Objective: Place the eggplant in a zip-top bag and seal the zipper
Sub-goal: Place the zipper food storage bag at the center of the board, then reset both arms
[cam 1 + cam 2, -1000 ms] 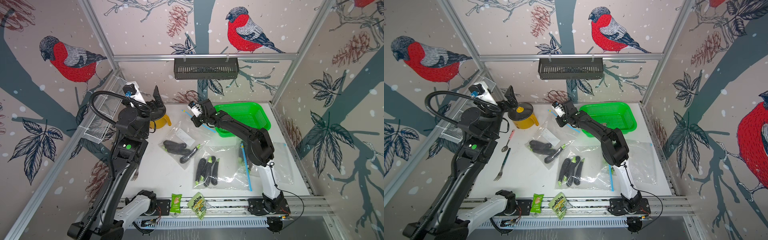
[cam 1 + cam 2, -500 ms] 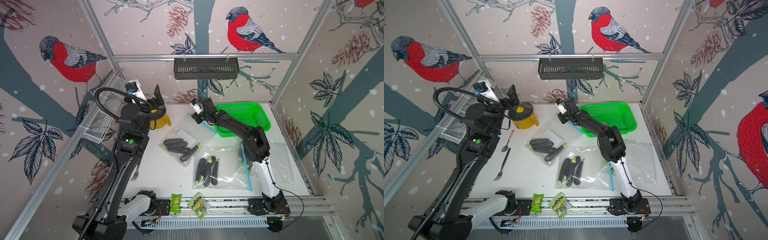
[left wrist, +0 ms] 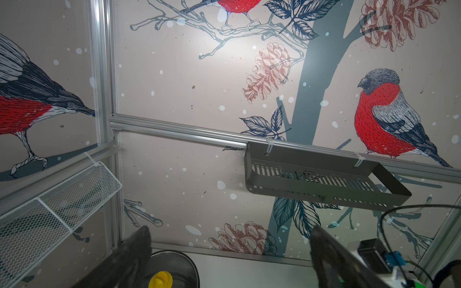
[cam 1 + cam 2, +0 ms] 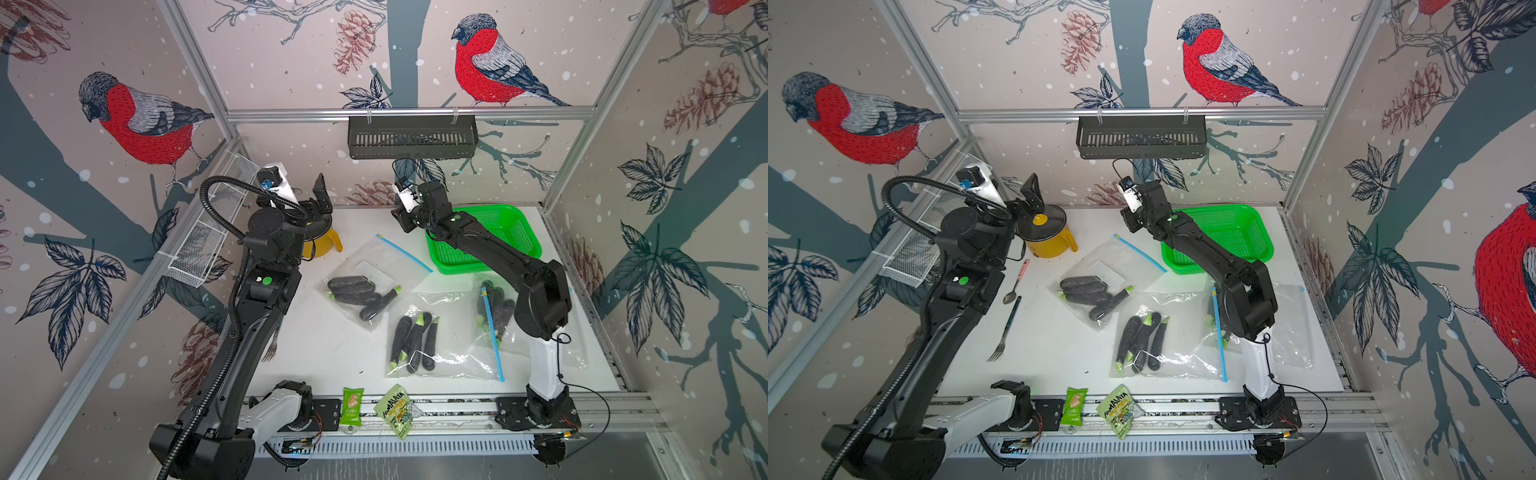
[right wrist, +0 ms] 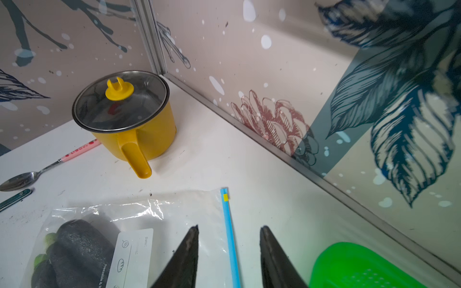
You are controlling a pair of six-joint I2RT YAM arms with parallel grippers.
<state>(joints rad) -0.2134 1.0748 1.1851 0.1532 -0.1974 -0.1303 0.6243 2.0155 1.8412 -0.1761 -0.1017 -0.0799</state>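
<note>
The right gripper (image 5: pixel 230 227) hovers parted and empty over the blue zipper (image 5: pixel 228 219) of the clear zip-top bag (image 5: pixel 174 217). Dark eggplants (image 5: pixel 79 246) lie inside to one side, with a green plastic basket (image 5: pixel 349 264) opposite. The left gripper (image 3: pixel 230 229) gapes empty near a yellow lidded pot (image 5: pixel 149 139).

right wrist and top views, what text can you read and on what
"Date:" on the white label of the zip-top bag.
"Freezable & R", cut off, same label.
"FunMALAYA", roughly, on the snack packet.
Red print on the pink spoon handle: blurred.
Print on the small green packet: too small to read.
</note>
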